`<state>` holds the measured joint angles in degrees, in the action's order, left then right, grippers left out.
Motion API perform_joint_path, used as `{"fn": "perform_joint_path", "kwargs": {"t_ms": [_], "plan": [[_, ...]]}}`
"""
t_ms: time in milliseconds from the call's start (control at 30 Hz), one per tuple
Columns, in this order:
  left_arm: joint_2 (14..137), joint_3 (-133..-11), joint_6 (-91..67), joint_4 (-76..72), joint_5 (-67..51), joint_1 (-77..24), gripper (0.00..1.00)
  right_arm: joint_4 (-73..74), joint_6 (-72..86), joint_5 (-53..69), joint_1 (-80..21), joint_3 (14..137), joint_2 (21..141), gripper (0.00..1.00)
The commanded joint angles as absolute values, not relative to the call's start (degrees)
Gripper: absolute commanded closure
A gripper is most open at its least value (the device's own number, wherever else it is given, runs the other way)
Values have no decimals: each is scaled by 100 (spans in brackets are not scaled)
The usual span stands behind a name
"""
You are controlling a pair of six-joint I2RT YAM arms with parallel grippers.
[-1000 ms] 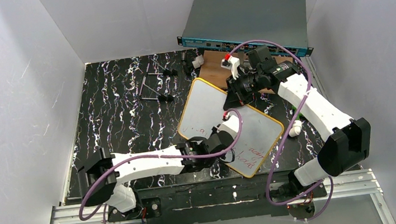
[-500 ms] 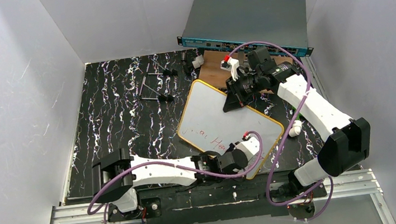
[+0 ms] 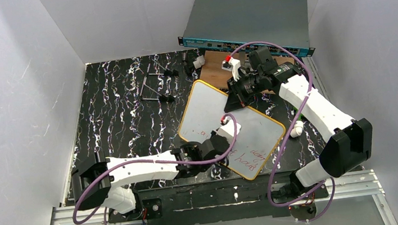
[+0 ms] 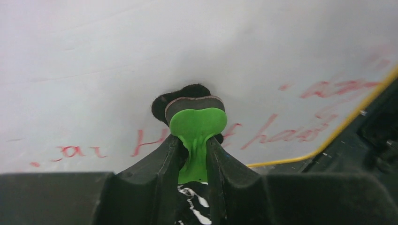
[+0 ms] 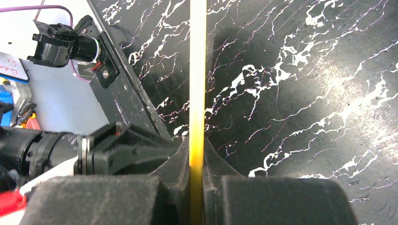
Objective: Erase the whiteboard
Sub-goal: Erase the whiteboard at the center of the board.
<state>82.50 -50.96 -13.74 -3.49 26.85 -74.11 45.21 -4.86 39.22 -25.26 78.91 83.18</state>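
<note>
Separately, two claws grip one eraser, one whiteboard.

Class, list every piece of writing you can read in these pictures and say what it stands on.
"ar": red handwriting on the whiteboard, left wrist view.
"H": red, same board, beside the green eraser; what follows is hidden.
Further red words near the yellow frame: smeared, unreadable.
Rack unit front: anything there is too small to read.
</note>
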Motion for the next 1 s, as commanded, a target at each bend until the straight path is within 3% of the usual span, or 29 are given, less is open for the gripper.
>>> {"fn": "perform_joint_path", "kwargs": {"t_ms": [0, 300, 533, 733, 967], "plan": [[8347, -5044, -1056, -878, 2391, -7881, 100, 4224, -543, 4266, -2561, 7960, 8051, 99], [9047, -5437, -890, -1259, 2486, -8234, 100, 4221, -537, 4265, -2558, 7967, 8070, 99], [8944, -5537, -1347, -631, 3559, -7996, 100, 4210, -532, 4267, -2558, 7944, 8007, 99], [8309, -5180, -1665, -505, 3379, -7402, 100, 4206, -529, 4252, -2557, 7937, 7982, 99], [8156, -4957, -1387, -957, 2629, -7365, 100, 4203, -534, 4245, -2558, 7943, 7985, 99]]}}
